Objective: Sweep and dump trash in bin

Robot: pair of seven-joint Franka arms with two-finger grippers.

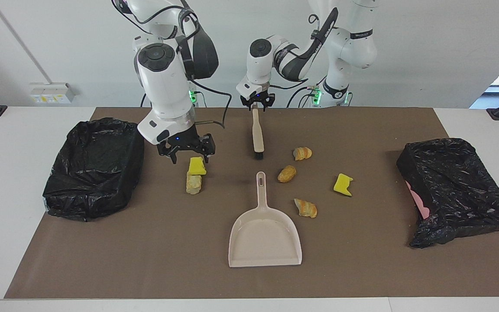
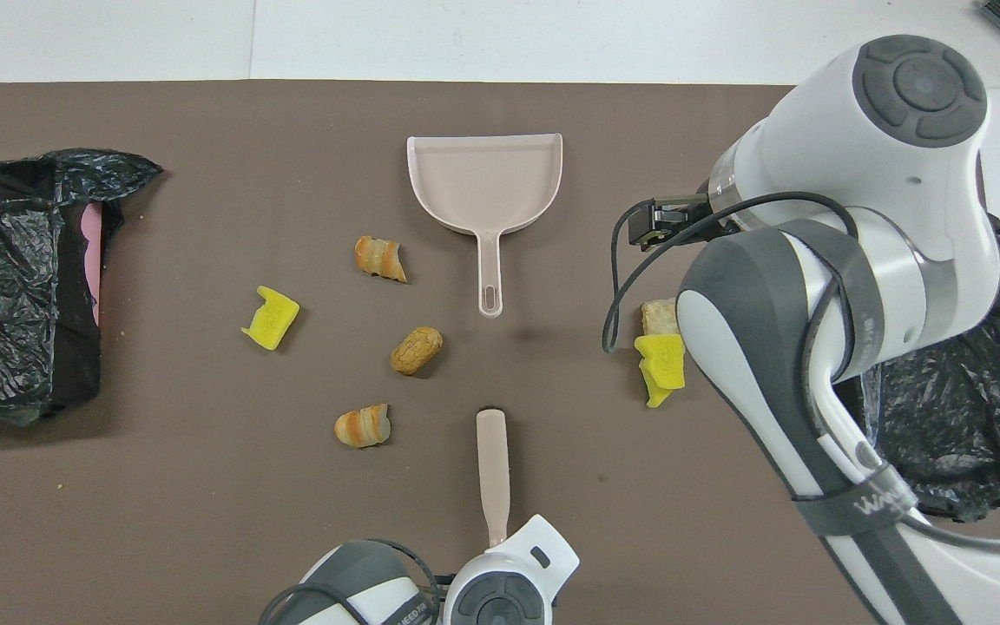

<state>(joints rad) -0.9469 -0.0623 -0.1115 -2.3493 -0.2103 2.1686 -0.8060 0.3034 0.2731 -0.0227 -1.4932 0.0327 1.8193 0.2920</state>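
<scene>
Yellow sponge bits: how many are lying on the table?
2. One yellow sponge piece rests against a tan scrap near the right arm's bin. The other yellow piece lies alone toward the left arm's bin. More may be hidden inside the bins.

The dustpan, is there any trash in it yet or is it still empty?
Empty. The dustpan lies flat on the brown mat with a bare tray; the bread pieces and yellow sponge chunks all lie on the mat outside it.

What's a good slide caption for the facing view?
Left gripper at the brush handle; right gripper over a yellow sponge beside the dustpan.
</scene>
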